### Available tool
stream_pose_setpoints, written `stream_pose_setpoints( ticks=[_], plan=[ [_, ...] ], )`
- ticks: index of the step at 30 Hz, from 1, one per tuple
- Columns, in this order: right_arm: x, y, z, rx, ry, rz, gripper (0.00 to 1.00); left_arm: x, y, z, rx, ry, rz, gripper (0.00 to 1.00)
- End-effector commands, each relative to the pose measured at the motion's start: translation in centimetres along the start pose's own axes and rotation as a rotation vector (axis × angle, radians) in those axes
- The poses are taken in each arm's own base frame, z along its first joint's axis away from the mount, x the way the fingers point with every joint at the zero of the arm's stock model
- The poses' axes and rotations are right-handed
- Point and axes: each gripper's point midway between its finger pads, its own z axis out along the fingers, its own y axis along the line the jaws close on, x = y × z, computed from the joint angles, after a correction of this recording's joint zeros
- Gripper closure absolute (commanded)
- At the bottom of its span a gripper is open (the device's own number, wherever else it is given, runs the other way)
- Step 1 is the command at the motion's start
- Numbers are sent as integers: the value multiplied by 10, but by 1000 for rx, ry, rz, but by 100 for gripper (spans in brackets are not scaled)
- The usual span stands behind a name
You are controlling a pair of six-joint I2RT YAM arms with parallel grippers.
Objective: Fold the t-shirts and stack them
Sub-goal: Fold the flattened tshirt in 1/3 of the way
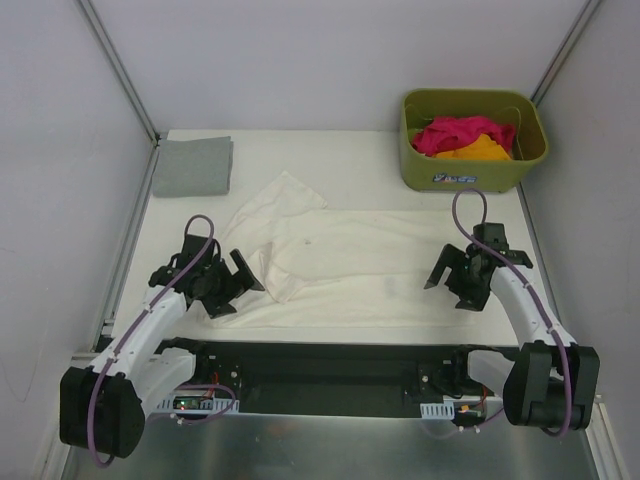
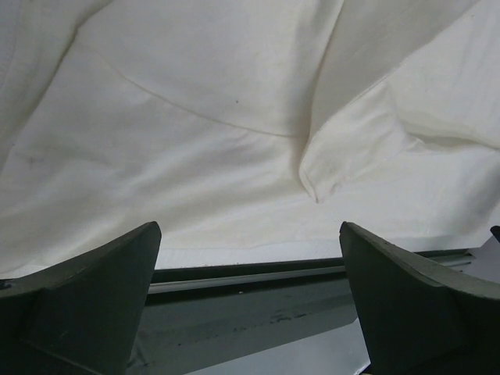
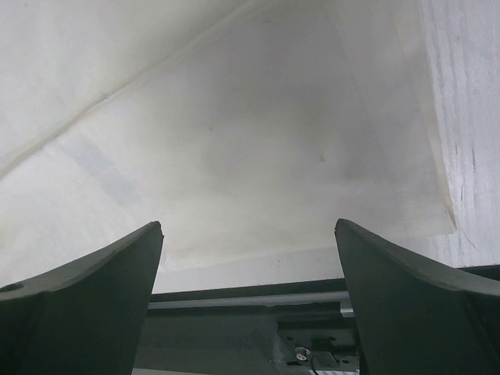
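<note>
A large cream-white t-shirt [image 1: 340,262] lies spread across the table, one sleeve [image 1: 283,192] angled to the back left. It fills the left wrist view [image 2: 234,117] and the right wrist view [image 3: 234,133]. A grey t-shirt [image 1: 194,166] lies folded at the back left. Magenta-pink [image 1: 455,133] and orange [image 1: 478,150] shirts sit in the basket. My left gripper [image 1: 235,284] is open and empty over the shirt's near left part. My right gripper [image 1: 452,285] is open and empty over its near right part.
The olive-green plastic basket [image 1: 425,168] stands at the back right. The table's near edge and a dark rail [image 2: 250,273] run just below both grippers, also in the right wrist view [image 3: 250,297]. White walls close in the left, back and right.
</note>
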Motion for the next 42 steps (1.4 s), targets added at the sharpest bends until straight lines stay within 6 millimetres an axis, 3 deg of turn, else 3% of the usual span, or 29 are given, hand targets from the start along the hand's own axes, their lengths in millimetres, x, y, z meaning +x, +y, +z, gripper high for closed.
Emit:
stream_pose_setpoints(
  ticks=[1, 6, 13, 20, 25, 27, 30, 31, 34, 35, 42],
  plan=[
    [-3, 6, -7, -25, -3, -16, 3, -18, -24, -17, 28, -49, 37, 1],
    [-1, 8, -3, -42, 2, -9, 3, -42, -44, -14, -34, -80, 133, 3],
    [-3, 7, -4, -36, -11, -29, 3, -101, -73, 12, -254, -176, 384, 6],
    [-5, 2, -4, -9, -19, -38, 3, -127, -89, 41, -349, -150, 512, 12],
    [-7, 2, -5, -8, -24, -45, 3, -133, -104, 56, -363, -119, 564, 29],
    [-7, 1, -5, -2, -25, -43, 3, -133, -102, 59, -389, -109, 578, 33],
    [-8, 1, -7, -2, -32, -49, 3, -131, -94, 65, -424, -79, 579, 51],
    [-8, 1, -7, 1, -30, -51, 3, -127, -93, 67, -423, -59, 572, 64],
    [-9, 0, -8, 5, -35, -55, 3, -120, -89, 67, -418, -37, 564, 83],
    [-9, 0, -8, 8, -37, -56, 3, -121, -86, 67, -432, -41, 560, 100],
    [-9, -2, -8, 14, -38, -59, 3, -136, -86, 51, -474, -135, 531, 100]
  ],
)
